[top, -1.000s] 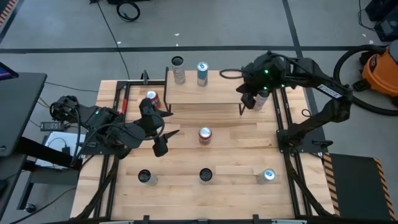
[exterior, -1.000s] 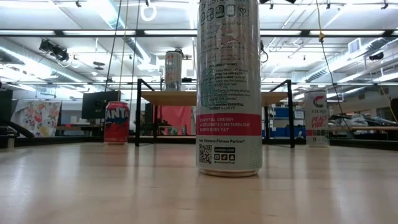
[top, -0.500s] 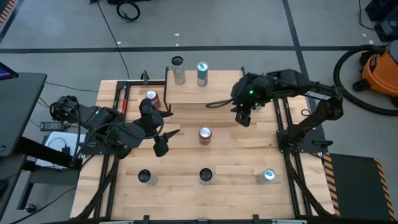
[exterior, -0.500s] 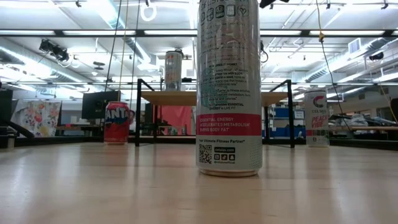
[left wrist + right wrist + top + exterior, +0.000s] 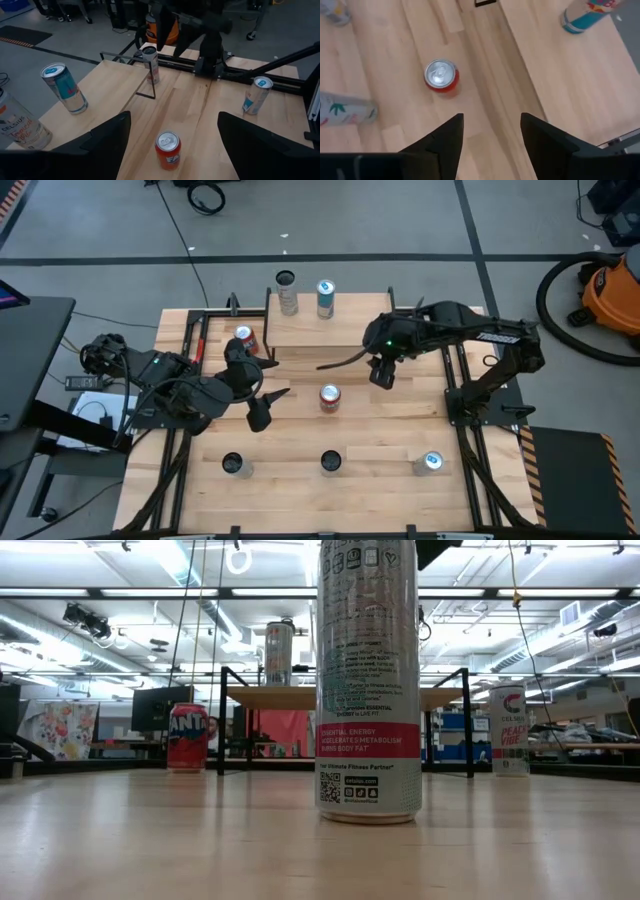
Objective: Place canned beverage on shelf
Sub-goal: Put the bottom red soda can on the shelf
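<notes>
1. My right gripper (image 5: 381,373): fingers part spread, empty, hovering, still too narrow for a can.
2. Just ahead and below stands the red can (image 5: 329,396), likely target.
3. Behind me, the shelf (image 5: 330,330) holds two cans; left gripper (image 5: 262,405) waits, spread.

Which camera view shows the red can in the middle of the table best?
The right wrist view: the red can is near and unblocked. The left wrist view also shows it, the high view only small, and the low view hides it.
</notes>
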Controlling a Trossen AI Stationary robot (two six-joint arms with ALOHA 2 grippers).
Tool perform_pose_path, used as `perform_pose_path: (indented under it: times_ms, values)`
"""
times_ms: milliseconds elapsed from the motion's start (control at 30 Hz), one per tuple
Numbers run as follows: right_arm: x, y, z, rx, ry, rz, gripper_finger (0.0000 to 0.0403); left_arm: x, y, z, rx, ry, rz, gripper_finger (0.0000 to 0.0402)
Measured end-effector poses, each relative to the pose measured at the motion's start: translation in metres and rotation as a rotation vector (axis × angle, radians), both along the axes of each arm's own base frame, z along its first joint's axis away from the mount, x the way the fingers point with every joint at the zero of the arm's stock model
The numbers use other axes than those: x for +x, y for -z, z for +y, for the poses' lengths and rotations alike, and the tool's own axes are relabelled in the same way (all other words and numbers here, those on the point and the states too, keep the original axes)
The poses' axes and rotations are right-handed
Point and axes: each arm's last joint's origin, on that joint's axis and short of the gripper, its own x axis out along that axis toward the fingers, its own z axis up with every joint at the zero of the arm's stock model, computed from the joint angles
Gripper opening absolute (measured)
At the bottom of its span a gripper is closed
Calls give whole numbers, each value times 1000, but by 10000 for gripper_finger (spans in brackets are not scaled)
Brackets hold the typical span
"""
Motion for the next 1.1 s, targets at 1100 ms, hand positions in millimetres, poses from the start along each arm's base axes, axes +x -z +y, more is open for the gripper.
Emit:
perform_pose_path:
  times_ms: [1100]
  values:
    - [18, -12, 1, 105, -120, -221, 204, 0, 0, 0, 26, 12, 12, 311]
